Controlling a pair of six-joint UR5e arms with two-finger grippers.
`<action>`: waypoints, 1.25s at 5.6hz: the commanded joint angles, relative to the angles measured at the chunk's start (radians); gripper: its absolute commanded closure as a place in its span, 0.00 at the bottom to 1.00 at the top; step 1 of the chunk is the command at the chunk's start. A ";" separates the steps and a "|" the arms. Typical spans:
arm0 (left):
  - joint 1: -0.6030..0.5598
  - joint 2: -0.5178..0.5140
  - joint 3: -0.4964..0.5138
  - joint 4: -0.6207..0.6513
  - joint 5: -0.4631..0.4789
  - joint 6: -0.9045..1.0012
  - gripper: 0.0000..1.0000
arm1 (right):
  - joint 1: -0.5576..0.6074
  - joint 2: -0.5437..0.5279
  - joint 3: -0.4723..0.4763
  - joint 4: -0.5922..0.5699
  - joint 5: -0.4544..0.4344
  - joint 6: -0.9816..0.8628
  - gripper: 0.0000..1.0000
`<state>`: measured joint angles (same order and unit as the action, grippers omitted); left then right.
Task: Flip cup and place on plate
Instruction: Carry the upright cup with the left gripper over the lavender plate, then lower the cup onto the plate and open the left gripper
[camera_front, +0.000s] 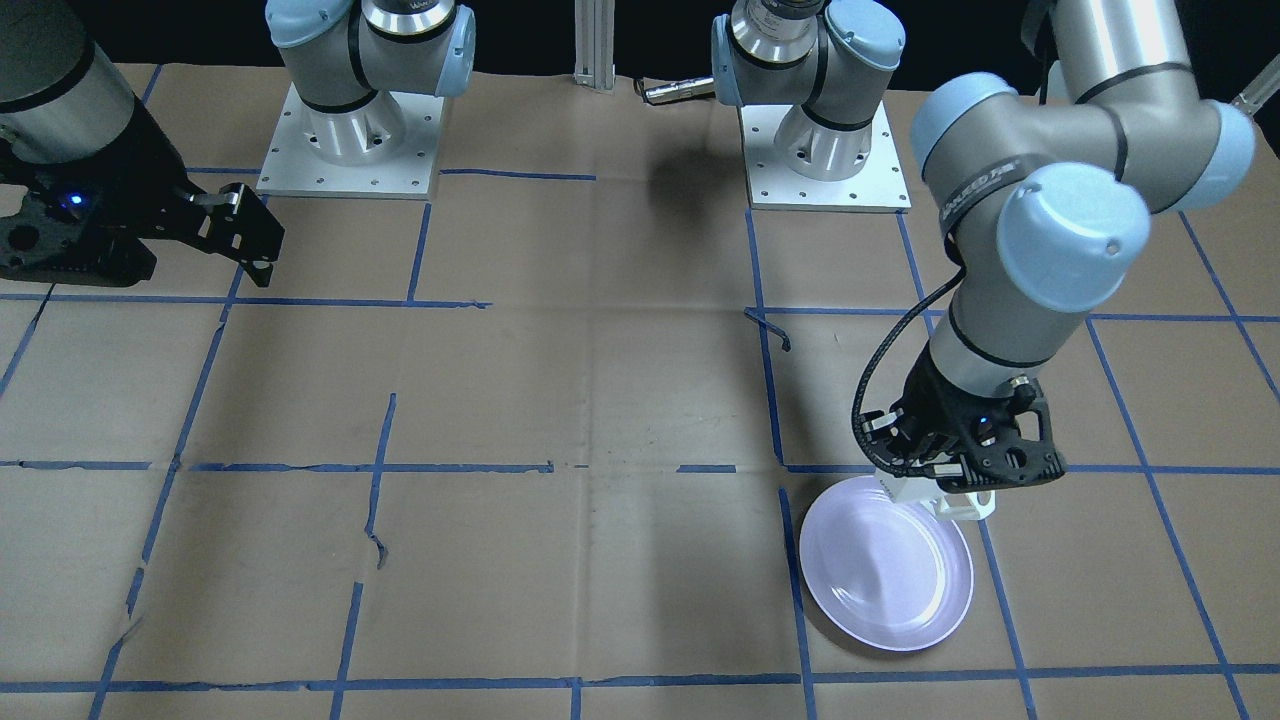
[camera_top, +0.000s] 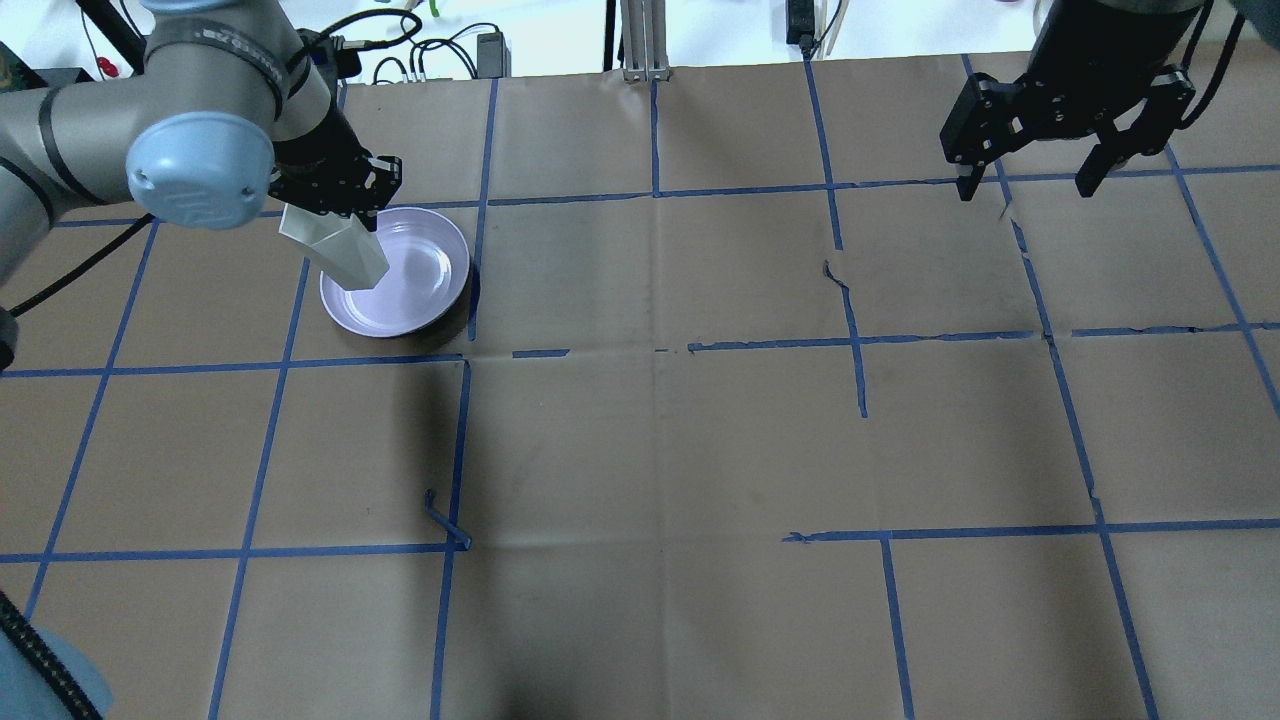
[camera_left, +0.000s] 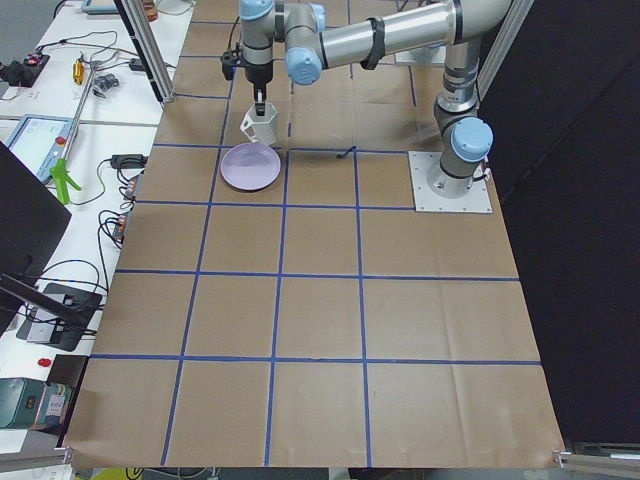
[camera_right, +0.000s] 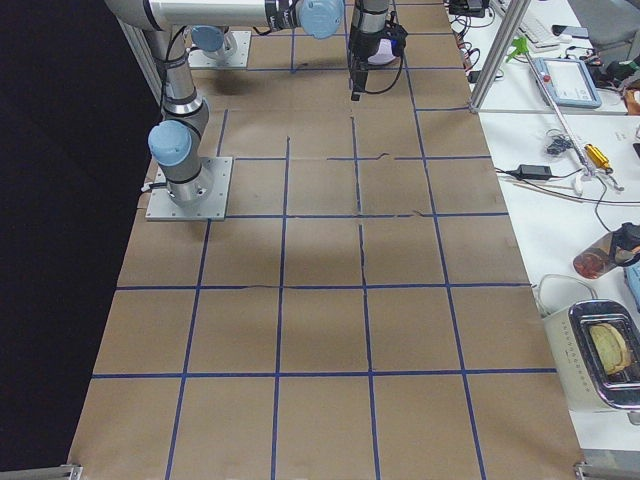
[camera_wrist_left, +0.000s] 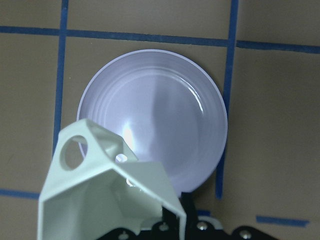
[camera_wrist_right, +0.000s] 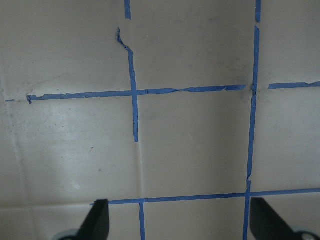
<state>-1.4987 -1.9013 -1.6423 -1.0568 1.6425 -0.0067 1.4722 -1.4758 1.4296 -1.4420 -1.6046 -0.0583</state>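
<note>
Over the plate's (camera_top: 425, 295) rim on the robot's side, the left gripper (camera_top: 335, 195) is clamped on the cup (camera_top: 338, 245). The cup hangs from the jaws off the surface. From the left-side view it looks clear of the plate, but contact can't be ruled out. The cup's long axis runs down from the jaws, slightly tilted. The wider end looks to be the one gripped, with the narrow end toward the plate, so the flip reads as done. Key relation: plate centre sits away from the robot and a bit inboard of the cup, so the set-down likely needs a small shift that way, then straight down. The handle loop faces outboard. The right gripper (camera_top: 1025, 185) is spread wide, empty, and parked well apart across the table (camera_top: 650, 430); it is not the nearer arm.
</note>
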 joint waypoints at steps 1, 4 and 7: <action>-0.003 -0.111 -0.068 0.219 0.043 0.001 1.00 | 0.000 0.000 0.000 0.000 0.000 0.000 0.00; -0.009 -0.145 -0.068 0.256 0.037 -0.001 0.68 | 0.000 0.000 0.000 0.000 0.000 0.000 0.00; -0.014 0.014 0.010 -0.072 0.040 0.001 0.00 | 0.000 0.000 0.000 0.000 0.000 0.000 0.00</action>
<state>-1.5113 -1.9659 -1.6660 -0.9698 1.6832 -0.0062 1.4726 -1.4756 1.4297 -1.4419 -1.6046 -0.0583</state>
